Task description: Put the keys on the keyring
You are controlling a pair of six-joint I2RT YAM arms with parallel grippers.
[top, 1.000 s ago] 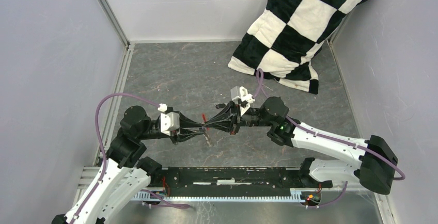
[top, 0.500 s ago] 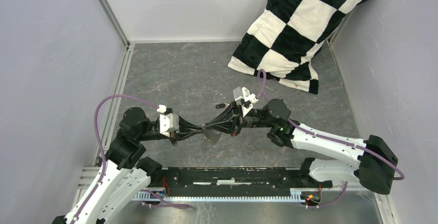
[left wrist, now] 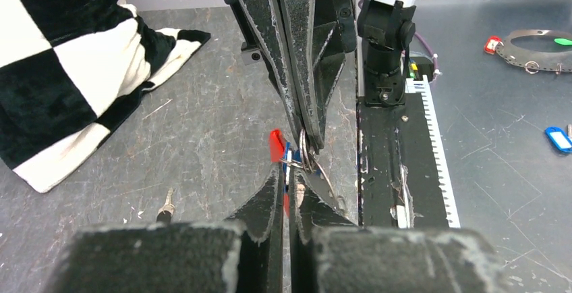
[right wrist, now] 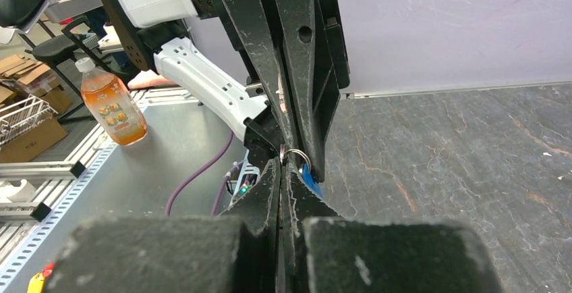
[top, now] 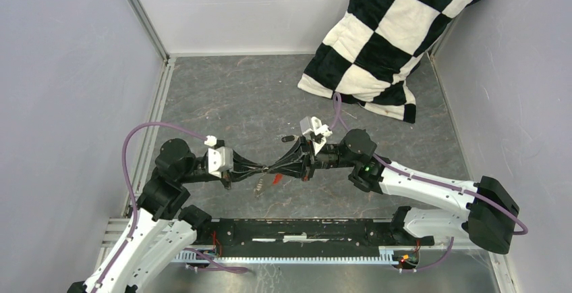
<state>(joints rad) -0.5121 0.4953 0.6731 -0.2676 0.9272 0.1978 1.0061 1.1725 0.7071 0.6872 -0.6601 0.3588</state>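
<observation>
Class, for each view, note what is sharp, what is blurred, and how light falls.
Top external: soft even light, weak shadows; thin grey metal keyring with red tag tiny. Left wrist: left gripper blurred at its base, grey tabletop sharp. Right wrist: right gripper blurred at its base.

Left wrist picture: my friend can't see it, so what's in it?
Two shut grippers, the left gripper from below and the right gripper from above, meet tip to tip on a keyring with a red tag. A checkered cloth lies at the left.
</observation>
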